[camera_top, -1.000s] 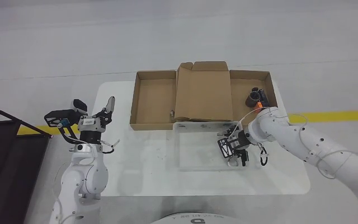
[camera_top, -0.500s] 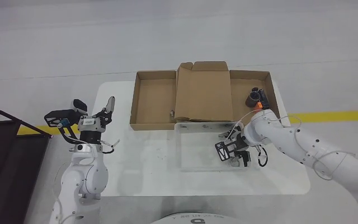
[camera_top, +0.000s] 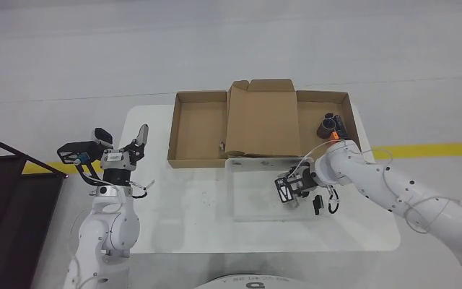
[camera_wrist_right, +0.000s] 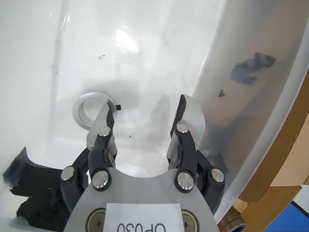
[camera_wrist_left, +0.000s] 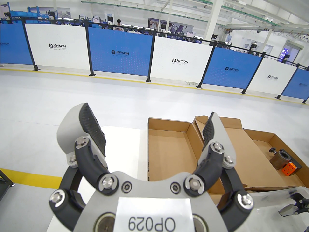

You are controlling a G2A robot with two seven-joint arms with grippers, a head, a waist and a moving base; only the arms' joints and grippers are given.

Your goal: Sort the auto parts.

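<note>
At 1 o'clock on the tabletop (camera_top: 180,217), the cardboard box (camera_top: 198,134) already holds a brown part (camera_top: 328,128). Seemingly left to sort: a silver ring (camera_wrist_right: 76,111) and black piece (camera_wrist_right: 36,194) in the clear tray (camera_top: 253,202) at 4 o'clock, where the right hand (camera_wrist_right: 144,102) hangs open, empty. The left hand (camera_wrist_left: 148,112), at 9 o'clock, likewise.

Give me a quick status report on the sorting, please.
Left gripper open beside brown cardboard box. Right gripper open inside clear plastic bin, silver metal ring by one fingertip, ungripped. Black jagged part alongside, not blocking.
</note>
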